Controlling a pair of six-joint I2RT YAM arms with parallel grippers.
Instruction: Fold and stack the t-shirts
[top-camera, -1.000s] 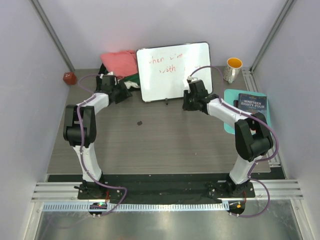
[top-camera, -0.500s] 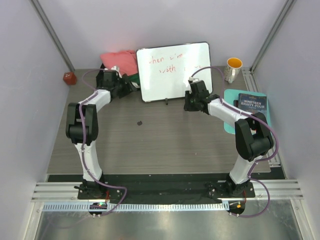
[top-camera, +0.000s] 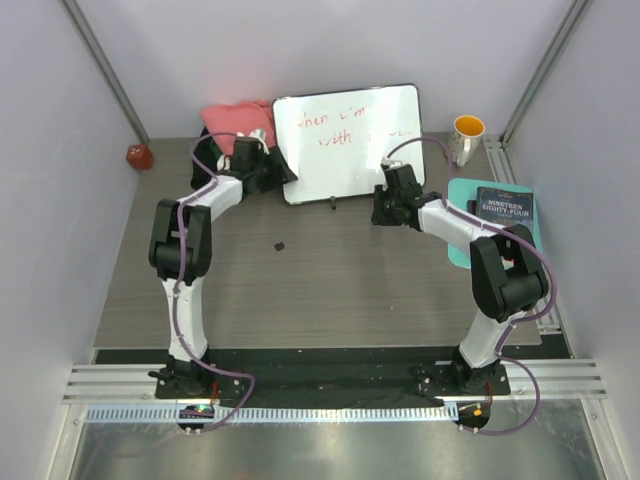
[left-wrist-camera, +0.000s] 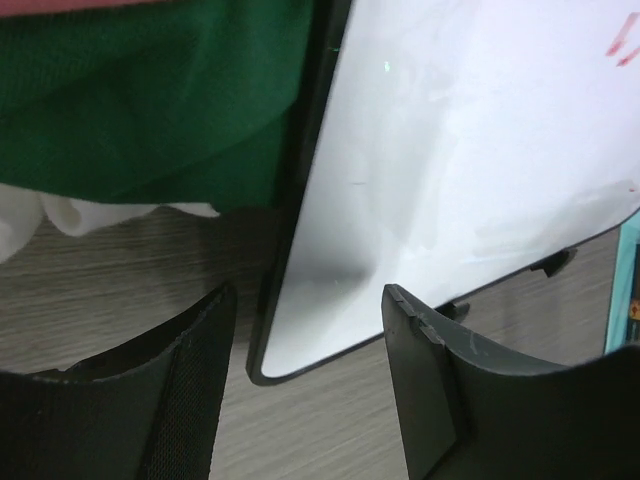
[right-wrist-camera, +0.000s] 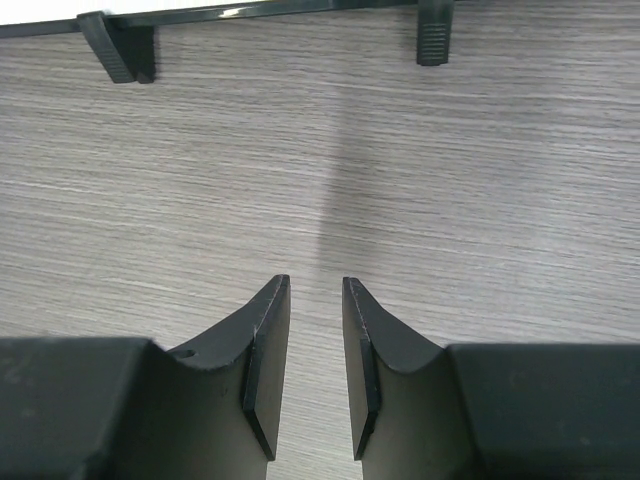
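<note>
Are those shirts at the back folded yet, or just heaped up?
Heaped up, not folded: the pink shirt lies rumpled over the green shirt, partly behind the whiteboard.

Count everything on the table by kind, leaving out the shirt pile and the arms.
Whiteboard: 1
Mug: 1
Book: 1
Teal pad: 1
Red object: 1
Small dark bit: 1
Total: 6
</note>
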